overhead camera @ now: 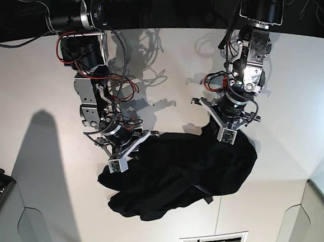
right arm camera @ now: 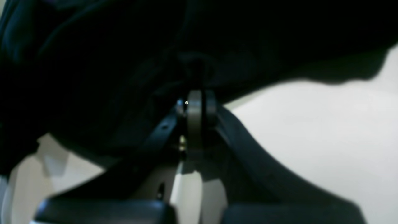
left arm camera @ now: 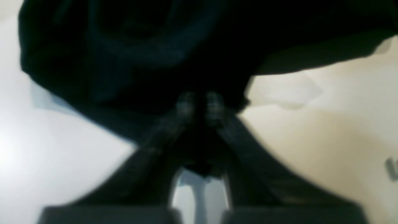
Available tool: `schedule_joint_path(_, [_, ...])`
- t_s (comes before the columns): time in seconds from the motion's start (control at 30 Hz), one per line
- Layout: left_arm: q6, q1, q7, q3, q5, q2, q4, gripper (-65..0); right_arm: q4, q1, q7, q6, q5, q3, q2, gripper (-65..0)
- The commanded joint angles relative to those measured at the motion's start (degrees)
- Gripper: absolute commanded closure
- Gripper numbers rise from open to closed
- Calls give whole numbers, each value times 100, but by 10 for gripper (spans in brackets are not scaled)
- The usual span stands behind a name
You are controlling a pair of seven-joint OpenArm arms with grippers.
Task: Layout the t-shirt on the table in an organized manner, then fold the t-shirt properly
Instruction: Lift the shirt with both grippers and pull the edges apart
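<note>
- Crumpled black t-shirt (overhead camera: 180, 173) in a heap on the white table (overhead camera: 30, 86), no sleeve or hem laid flat yet; layout stage, by the look of it.
- Left gripper (left arm camera: 200, 107) at the far edge of the heap, on the base view's right side of it: jaws closed, black cloth bunched around the tips, apparently pinched.
- Right gripper (right arm camera: 197, 107) at the heap's far edge too, toward the base view's left: jaws pressed together, fabric draped right at the tips.
- Exact part of the shirt caught by each: cannot tell, folds too dark and blurred.
- Probably best to lift both pinches evenly and draw them apart, away from the heap's middle, letting the cloth hang and open.
- Worth watching for a double layer caught in either pinch; likely to keep the shirt twisted.
- Then lower toward the bare table beside the heap, pulling slowly to smooth it.
</note>
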Motion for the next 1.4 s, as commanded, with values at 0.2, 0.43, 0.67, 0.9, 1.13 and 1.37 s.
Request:
schedule_joint_path(0.2, [619,-76,28,-31,385,-321,173,0,1410,-190,-522,74,92,-15,-7,0])
schedule_joint_path(0.43, [778,-76,164,-28,614,-822,977,0,3410,-833,-1672,116,767,-15,404,0])
schedule_joint_path(0.67, [1432,321,640,-79,968,-1519,2046,0,4553,-1633,-2098,109,957,-9,1209,0])
schedule_joint_path(0.9, [1447,1519,638,-675,1080,-1749,2830,0,5090,-2629,-2098,92,1115,573,1882,0])
schedule_joint_path(1.13, [1235,2225,350,-800,951,-1561,2970,0,5163,-3220,-2452,142,2205,1360,1976,0])
schedule_joint_path(1.37, [179,1993,306,-800,-57,-890,2968,0,5254,-3294,-2785,494,2944,1427,1956,-418])
